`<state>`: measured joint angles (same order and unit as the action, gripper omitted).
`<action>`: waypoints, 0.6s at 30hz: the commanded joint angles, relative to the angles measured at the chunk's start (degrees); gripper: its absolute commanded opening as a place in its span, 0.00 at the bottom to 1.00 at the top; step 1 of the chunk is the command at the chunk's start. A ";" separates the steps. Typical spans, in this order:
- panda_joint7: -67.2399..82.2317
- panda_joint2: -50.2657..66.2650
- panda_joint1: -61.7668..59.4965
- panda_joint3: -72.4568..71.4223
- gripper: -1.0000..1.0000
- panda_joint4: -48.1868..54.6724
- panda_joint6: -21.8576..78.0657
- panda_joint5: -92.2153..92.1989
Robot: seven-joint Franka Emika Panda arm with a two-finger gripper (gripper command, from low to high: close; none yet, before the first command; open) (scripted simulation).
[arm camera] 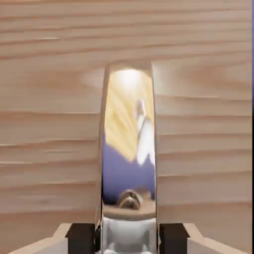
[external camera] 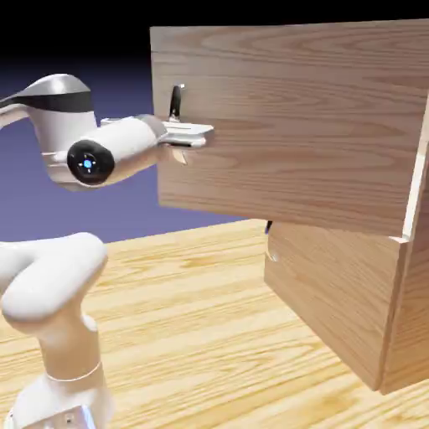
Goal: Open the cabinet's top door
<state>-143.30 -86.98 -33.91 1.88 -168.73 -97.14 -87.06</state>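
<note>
**My pincer closed on the top door's handle, door standing ajar**

In the exterior view, my base (external camera: 63,398) stands at seven o'clock on the wooden tabletop (external camera: 201,293). My arm (external camera: 63,276) leaves the picture at nine o'clock and returns at ten, the wrist lying nearly level and my pincer (external camera: 183,153) reaching toward three o'clock. The cabinet (external camera: 415,318) fills the three-to-five o'clock side. Its top door (external camera: 293,126) spreads from near the middle toward two o'clock, swung out from the body, a bright gap showing at three o'clock. The door's long axis runs nine to three; its dark curved handle (external camera: 176,100) stands upright near the free edge. The lower panel (external camera: 335,293) sits at four o'clock. Marks on my base are too small to read.

In the hand view, the shiny handle (arm camera: 129,139) runs twelve to six through the middle, its near end between my dark fingertips (arm camera: 81,238) at five and seven o'clock. I have it gripped, jaws narrow. Behind it, the door's grain runs nine to three.
</note>
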 commanded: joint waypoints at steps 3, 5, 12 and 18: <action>1.77 2.84 0.29 6.22 0.00 1.24 3.84 5.56; 3.03 5.14 0.75 10.38 0.00 2.47 6.43 9.31; 7.87 15.51 5.13 24.92 0.00 9.78 16.19 22.30; 11.90 25.78 13.51 37.38 0.00 20.00 25.53 31.94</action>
<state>-131.41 -61.20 -20.41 39.26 -148.72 -71.67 -55.13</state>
